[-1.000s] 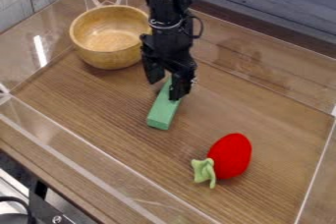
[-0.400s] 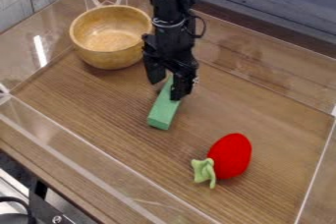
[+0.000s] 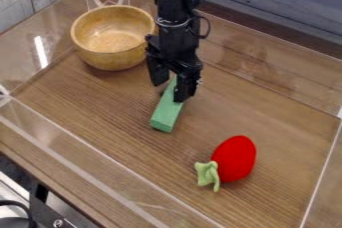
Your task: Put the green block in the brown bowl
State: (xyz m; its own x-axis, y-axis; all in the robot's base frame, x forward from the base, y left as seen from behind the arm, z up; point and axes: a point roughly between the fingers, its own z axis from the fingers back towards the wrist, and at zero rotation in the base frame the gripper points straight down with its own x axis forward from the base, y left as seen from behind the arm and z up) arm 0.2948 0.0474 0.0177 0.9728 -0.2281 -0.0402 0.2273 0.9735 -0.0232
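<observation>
- Pincer (image 3: 173, 88) sits at centre frame, slightly above the middle, pointing straight down from the black arm (image 3: 171, 12) that enters from the top edge.
- Jaws stand wide apart, released; the two dark fingers (image 3: 155, 74) hang on either side of the upper end of the green block (image 3: 166, 113).
- Contact: the finger tips are down at the level of the block's upper end, straddling it. Whether the pads touch its sides cannot be told from this view; nothing is clamped or lifted.
- Green block lies flat on the wooden tabletop (image 3: 94, 122), its long axis running from lower left up toward the pincer, its upper end partly hidden behind the fingers. The lower end shows free and bare.
- Brown bowl (image 3: 111, 36) stands upright in the upper left of the frame, to the left of the arm and apart from the block. The visible part of its inside shows only smooth tan wood.
- Red strawberry toy (image 3: 234, 158) with a green stem (image 3: 207, 176) lies in the lower right, well apart from the block and the pincer.
- Clear walls (image 3: 80, 187) border the tabletop along the frame's lower left and right edges.
</observation>
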